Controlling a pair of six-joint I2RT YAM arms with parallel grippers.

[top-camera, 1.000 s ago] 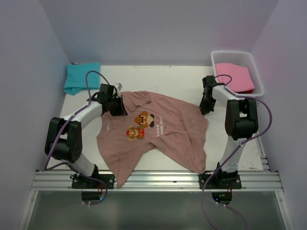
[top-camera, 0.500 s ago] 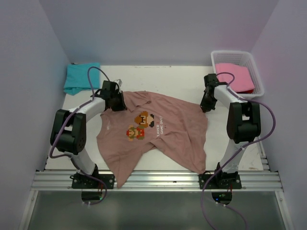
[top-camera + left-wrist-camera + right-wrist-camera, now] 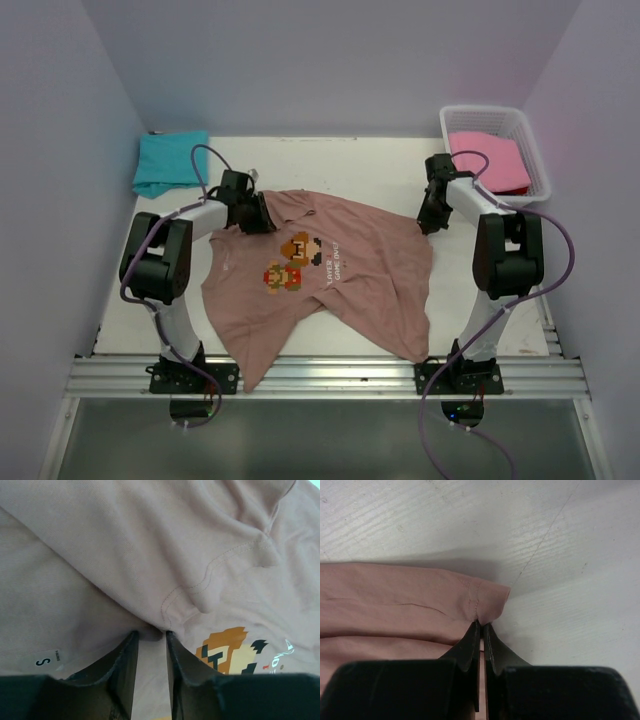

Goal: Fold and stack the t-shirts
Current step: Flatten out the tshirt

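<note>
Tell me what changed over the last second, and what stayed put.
The left gripper moved down toward the folded sleeve of the salmon-brown shirt and its jaws parted, apparently about to grasp the cloth. The right gripper stays pinched on that shirt's far right edge. The shirt, the teal shirt and the pink shirt in the basket did not move.

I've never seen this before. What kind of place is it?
Probably a robot lab booth: plain walls around a white table, two robot arms bolted to a metal rail, a salmon t-shirt laid out.
</note>
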